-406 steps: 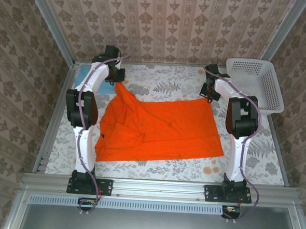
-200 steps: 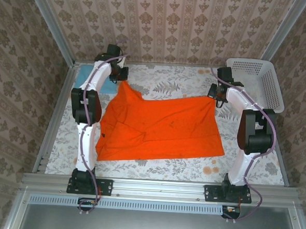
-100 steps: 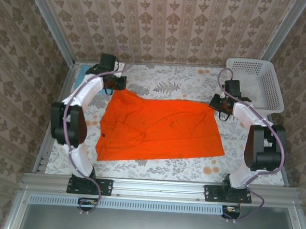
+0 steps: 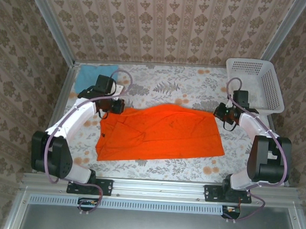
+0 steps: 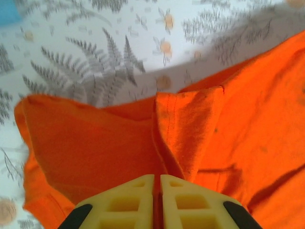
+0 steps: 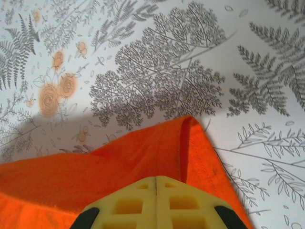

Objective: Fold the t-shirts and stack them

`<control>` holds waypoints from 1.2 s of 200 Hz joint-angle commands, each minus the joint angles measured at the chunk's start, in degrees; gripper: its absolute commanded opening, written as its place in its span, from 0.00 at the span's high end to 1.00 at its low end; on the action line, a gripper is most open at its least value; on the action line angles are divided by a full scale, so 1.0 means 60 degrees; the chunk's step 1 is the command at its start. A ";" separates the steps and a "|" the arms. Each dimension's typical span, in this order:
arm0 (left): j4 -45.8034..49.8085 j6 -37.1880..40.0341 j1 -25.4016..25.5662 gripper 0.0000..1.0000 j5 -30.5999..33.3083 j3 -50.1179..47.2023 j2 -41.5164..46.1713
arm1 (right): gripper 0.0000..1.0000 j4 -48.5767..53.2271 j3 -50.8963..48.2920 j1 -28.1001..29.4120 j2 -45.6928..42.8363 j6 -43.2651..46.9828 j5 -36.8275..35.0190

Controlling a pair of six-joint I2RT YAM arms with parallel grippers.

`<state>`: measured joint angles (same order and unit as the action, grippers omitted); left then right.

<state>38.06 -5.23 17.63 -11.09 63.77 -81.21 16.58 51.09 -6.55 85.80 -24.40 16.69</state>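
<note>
The orange shirt [image 4: 159,133] lies spread across the middle of the flowered table [image 4: 160,84], its far edge raised at 2 corners. The left gripper [image 4: 115,106] is clamped on the far-left corner, with a ridge of cloth running into its closed fingers [image 5: 138,191]. How deep that bite goes is hard to tell from the wrist view. The right gripper [image 4: 223,113] is clamped on the far-right corner, where the hem disappears between its pads. The blue shirt [image 4: 95,75] sits at the table's far-left corner, well apart. The cloth looks light and limp, so it will likely sag between holds and wrinkle. Pinching hemmed corners should keep a fold straight.
</note>
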 commanded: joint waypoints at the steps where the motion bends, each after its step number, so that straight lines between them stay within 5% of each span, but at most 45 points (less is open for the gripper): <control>1: 0.0493 -0.0582 0.0078 0.87 0.0160 -0.0393 0.0497 | 1.00 0.0165 -0.0331 -0.0121 -0.0300 -0.0093 0.0312; 25: 0.0951 -0.1065 0.0134 0.86 0.0239 -0.0756 0.0712 | 1.00 0.0226 -0.0620 -0.0161 -0.0497 -0.0169 0.0183; 41: 0.1268 -0.1637 0.0182 0.74 0.0816 -0.1051 0.1120 | 0.92 0.0384 -0.0847 -0.0237 -0.0679 -0.0420 -0.0046; 58: 0.1304 -0.2319 0.0129 0.79 0.1989 -0.1425 0.1917 | 0.79 0.0564 -0.1050 -0.0378 -0.0884 -0.0774 -0.0426; 73: 0.1203 -0.2849 -0.0276 0.73 0.2731 -0.1585 0.2498 | 0.77 0.0591 -0.1160 -0.0591 -0.0954 -0.1238 -0.0547; 95: 0.0757 -0.3048 -0.1399 0.57 0.2207 -0.1534 0.2587 | 0.65 0.0864 -0.0995 -0.0665 -0.1373 -0.1899 -0.1240; 145: 0.1303 -0.2387 -0.2433 0.39 -0.0149 0.0426 -0.0785 | 0.62 0.0859 0.0042 0.0617 -0.0507 -0.1681 -0.1707; 187: 0.1997 -0.2210 -0.2483 0.28 -0.0411 0.2565 -0.3604 | 0.63 0.2850 0.2290 0.1760 0.1930 -0.0883 -0.2781; 240: 0.2190 -0.2343 -0.2603 0.35 -0.0894 0.4050 -0.5536 | 0.61 0.3684 0.3802 0.1977 0.3663 -0.0832 -0.3070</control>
<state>48.21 -19.55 2.48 -13.89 84.47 -111.66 32.58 69.89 4.67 104.86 -30.79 1.34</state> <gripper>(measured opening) 0.671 0.386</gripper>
